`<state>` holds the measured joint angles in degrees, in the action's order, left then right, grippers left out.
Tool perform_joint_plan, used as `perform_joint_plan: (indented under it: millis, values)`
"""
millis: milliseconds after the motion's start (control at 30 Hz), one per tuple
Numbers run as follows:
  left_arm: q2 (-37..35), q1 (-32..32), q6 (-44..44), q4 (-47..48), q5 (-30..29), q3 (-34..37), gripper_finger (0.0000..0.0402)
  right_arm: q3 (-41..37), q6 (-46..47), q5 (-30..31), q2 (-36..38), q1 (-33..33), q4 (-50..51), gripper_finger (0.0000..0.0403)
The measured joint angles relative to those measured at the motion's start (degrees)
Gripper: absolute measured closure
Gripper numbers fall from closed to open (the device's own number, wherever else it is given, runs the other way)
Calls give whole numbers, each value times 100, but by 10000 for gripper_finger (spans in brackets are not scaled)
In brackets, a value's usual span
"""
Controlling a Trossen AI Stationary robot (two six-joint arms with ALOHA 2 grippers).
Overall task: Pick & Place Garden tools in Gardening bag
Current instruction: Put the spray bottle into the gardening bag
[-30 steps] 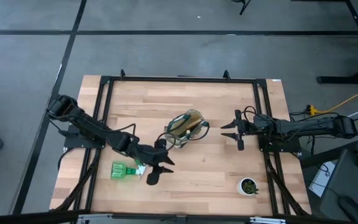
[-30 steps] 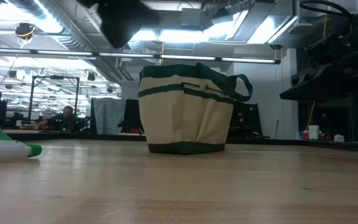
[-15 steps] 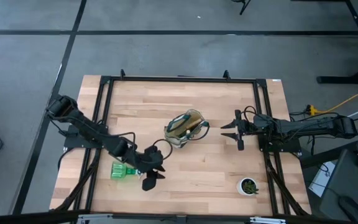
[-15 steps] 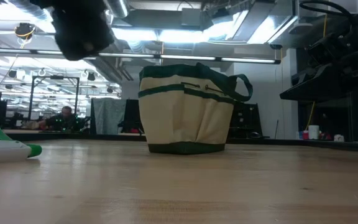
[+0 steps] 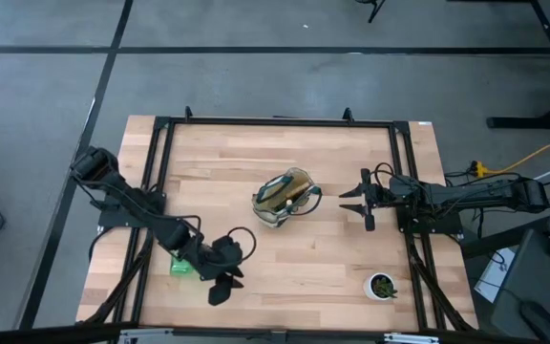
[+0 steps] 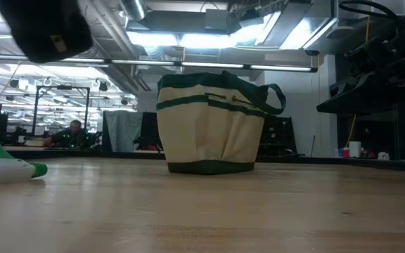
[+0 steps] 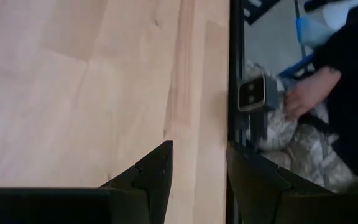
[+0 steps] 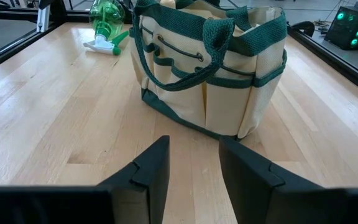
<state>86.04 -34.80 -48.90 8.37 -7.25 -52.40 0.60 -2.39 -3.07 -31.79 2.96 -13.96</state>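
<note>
- The gardening bag sits upright near the middle of the table, cream canvas with dark green trim and handles. In the high view you can see some stuff poking out of its open top, but I can't tell what exactly.
- The green spray bottle is lying on its side on the table, well away from the bag, toward the left arm's side. From above only a bit of green peeks out from under the left arm. In the low view its white trigger end lies flat on the wood at the far left.
- The left pincer hangs above the table near the front edge, just beside the bottle and not touching it. Its fingers are spread apart with nothing between them, just bare wood and the table's edge below.
- The right pincer is parked on the right side of the table, pointing at the bag with a clear gap between them. Fingers apart, empty.
- Small white pot with a green plant stands by itself near the front right corner.
- Past the table edge in the left wrist view there's a person's hand.
</note>
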Motion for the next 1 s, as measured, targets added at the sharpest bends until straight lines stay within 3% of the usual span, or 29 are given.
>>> perform_joint_plan:
  millis: [333, 767, 1000]
  values:
    - [0, -324, -29, 604, 191, 0, 256, 0, -1, -1, 0, 0, 0, 259]
    - [0, -622, -757, 1175, 179, 0, 256, 0, 0, 0, 0, 0, 0, 259]
    - [0, -800, -759, 1582, -360, 0, 256, 0, -2, -1, 0, 0, 0, 259]
